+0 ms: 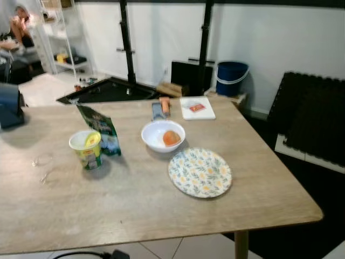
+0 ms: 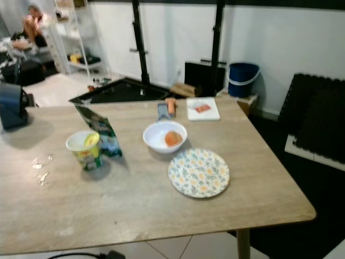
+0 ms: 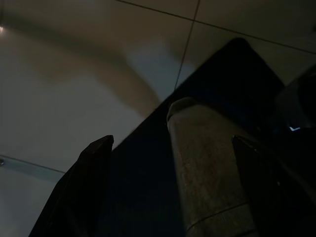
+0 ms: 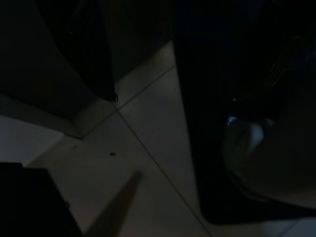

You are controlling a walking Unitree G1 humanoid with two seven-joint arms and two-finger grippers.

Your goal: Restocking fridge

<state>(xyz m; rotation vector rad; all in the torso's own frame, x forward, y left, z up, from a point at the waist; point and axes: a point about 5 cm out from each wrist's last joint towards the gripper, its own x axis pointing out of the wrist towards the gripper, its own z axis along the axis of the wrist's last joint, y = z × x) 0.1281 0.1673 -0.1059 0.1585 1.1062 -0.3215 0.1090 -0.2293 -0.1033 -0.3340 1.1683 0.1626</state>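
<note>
So, from the head camera, a wooden table (image 1: pixel 135 205) carries the food. A white bowl (image 1: pixel 163 135) holds an orange fruit (image 1: pixel 171 138). Just in front of it, toward the robot's right, lies a floral paper plate (image 1: pixel 200 172). To the left stands a yellow-lidded tub (image 1: pixel 86 149), touching a dark green bag (image 1: pixel 100 131) that rises behind it. At the far edge lie a grey packet (image 1: pixel 157 110) with a carrot (image 1: pixel 165 104) beside it, and next to them a white board (image 1: pixel 197 108) bearing a small red item. A blue bucket (image 1: pixel 232 79) stands on the floor beyond, and a person (image 1: pixel 20 25) sits far off at the back left.

The right eye shows the same layout, with a dark appliance (image 2: pixel 12 105) at the table's left edge.

In the left wrist view, the left gripper (image 3: pixel 170 163) hangs over floor tiles, its two black fingers (image 3: pixel 86 187) well apart, with a pale table leg (image 3: pixel 207 177) between them.

The right wrist view is very dark: tiled floor (image 4: pixel 143 163) and what may be a dark furniture leg; the right gripper's opening cannot be told
</note>
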